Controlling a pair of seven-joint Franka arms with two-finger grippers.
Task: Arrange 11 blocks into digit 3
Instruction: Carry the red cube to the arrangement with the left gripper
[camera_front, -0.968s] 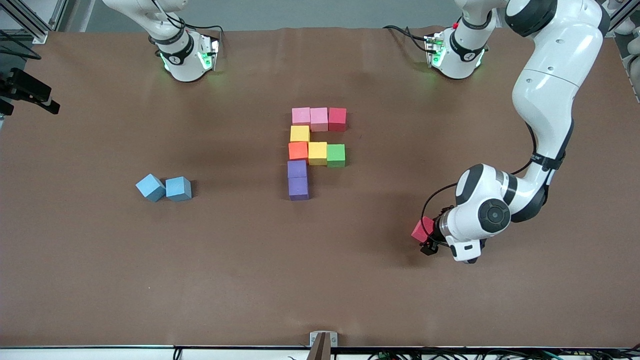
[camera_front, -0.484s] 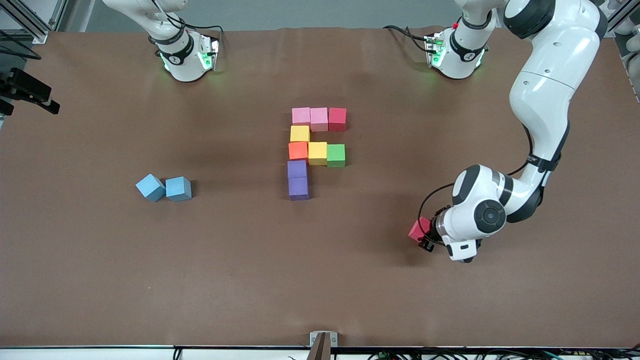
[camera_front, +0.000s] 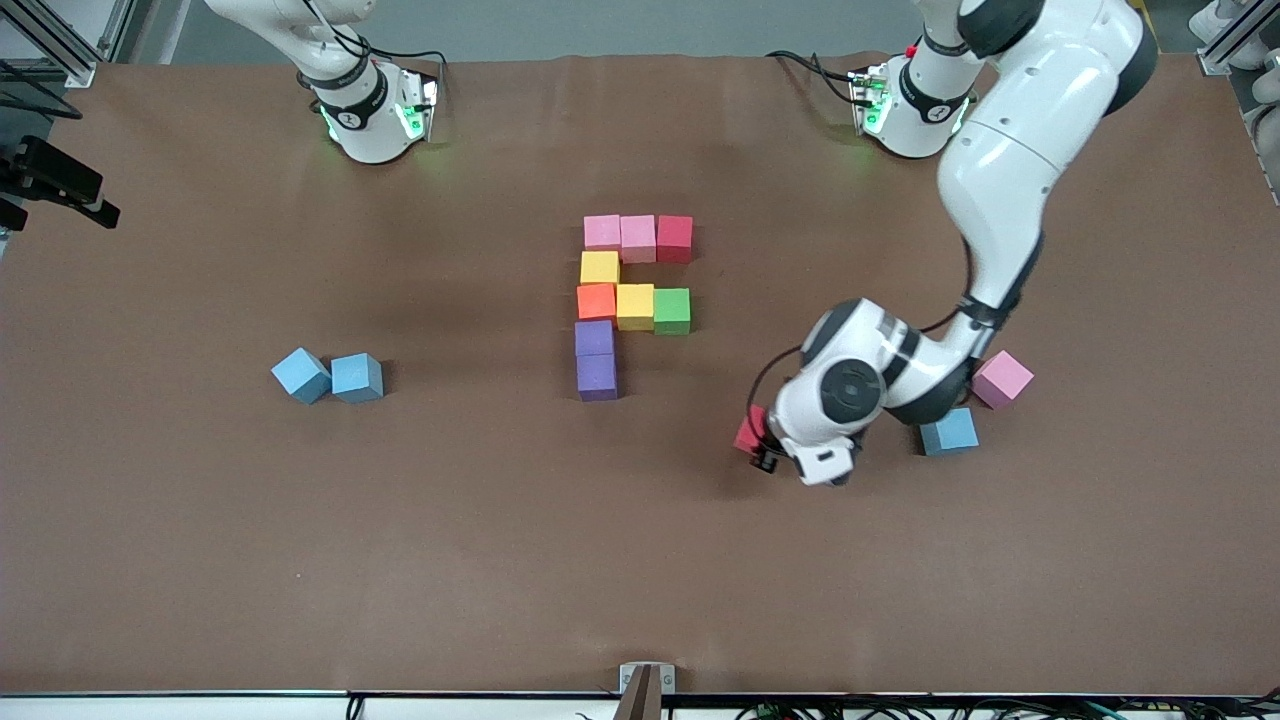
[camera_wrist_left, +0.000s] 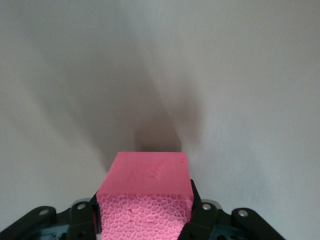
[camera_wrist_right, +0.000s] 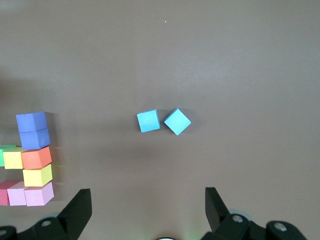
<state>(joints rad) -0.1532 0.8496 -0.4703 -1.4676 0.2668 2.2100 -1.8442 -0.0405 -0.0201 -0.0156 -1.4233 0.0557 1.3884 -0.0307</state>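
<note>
Brown table (camera_front: 400, 520) under left hand (camera_front: 757, 447) pinching red block (camera_front: 748, 430); right hand (camera_wrist_right: 150, 212) spread.

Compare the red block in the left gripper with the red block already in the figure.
The red block in the left gripper is clamped between the fingers over bare table; the red block in the figure rests on the table. The held one touches no block; the placed one ends the top bar, against a pink block. Both are same-sized red cubes.
</note>
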